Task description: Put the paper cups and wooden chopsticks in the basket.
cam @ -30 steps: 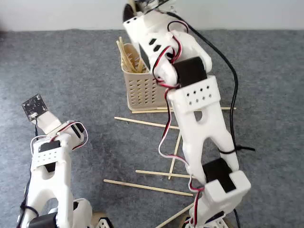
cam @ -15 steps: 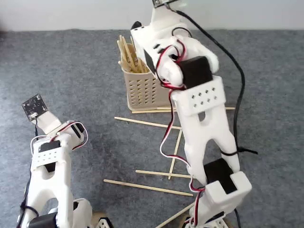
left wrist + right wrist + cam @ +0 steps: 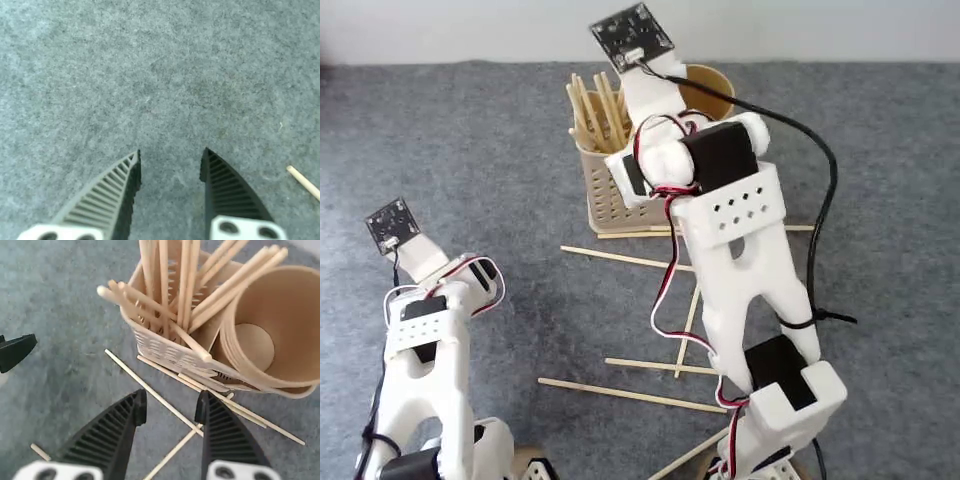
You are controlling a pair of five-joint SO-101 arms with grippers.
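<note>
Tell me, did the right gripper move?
Yes. The right gripper pulled back from over the basket, toward its arm's base, uncovering the paper cup.

I log one beige slotted basket (image 3: pixel 160 347) upright, chopsticks (image 3: pixel 186 285) bundled inside, stacked paper cups (image 3: pixel 270 340) alongside them, loose chopsticks (image 3: pixel 632 394) scattered on the carpet (image 3: pixel 500 150) nearby.

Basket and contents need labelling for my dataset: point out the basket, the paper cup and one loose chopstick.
basket (image 3: pixel 165 351), right wrist view, slotted side wall.
paper cup (image 3: pixel 252 346), right wrist view, inside bottom.
loose chopstick (image 3: pixel 630 394), high view, middle of its length.
</note>
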